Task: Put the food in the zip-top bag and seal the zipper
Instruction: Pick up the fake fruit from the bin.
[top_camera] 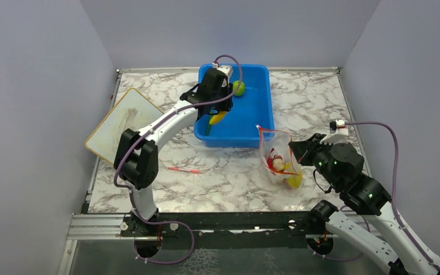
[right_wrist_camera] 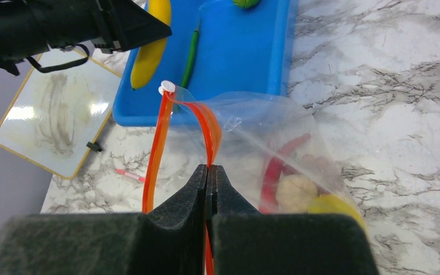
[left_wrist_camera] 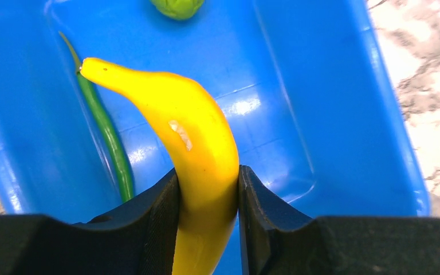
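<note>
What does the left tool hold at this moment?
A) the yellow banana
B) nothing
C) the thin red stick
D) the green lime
A: the fingers of the left tool press on both sides of the banana, over the blue tub.

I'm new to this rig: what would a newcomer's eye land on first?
The bright blue tub at far centre stands out, where the left gripper grips a yellow banana. On the right, the right gripper pinches the orange-red zipper of the clear zip-top bag, with food already inside.
</note>
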Robot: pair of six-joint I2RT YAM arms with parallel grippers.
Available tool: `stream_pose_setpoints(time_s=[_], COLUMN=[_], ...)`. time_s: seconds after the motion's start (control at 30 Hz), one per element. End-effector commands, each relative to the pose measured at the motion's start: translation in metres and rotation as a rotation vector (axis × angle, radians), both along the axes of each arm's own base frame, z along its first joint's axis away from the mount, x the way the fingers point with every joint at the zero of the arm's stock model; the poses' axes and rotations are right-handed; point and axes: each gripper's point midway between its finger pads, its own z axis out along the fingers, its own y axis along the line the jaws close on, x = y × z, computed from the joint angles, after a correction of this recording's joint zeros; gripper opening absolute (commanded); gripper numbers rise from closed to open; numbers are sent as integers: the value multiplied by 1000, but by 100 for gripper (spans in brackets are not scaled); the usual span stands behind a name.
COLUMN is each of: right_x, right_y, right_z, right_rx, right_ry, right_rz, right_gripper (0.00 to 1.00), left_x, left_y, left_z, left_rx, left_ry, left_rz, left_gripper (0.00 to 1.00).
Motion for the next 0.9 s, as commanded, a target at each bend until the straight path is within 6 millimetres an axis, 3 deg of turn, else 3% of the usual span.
stream_pose_setpoints(time_s=[0.0,0.3,0.5,0.67,0.87], right_x=[1,3,7,9,10], right_y=[12,21,29,34,36], right_z=[4,1,5,6,7], right_rx=[45,79,141,186,223], right_ry=[-7,21,22,39,48], right_rz=[36,51,50,44,35], right_gripper=[1,1,1,1,1], left_x=[-11,-63,-103,-130,-153], left_y=[-14,-29,-45,-65,-75], left_z=[59,143,160,174,203], left_rx=[-140,-476,-816,-876,-990], left_ry=[-108,-177,-98,-82,-107], left_rz=[-75,-186,-250,-341,-365], left_gripper=[14,15,16,16,16])
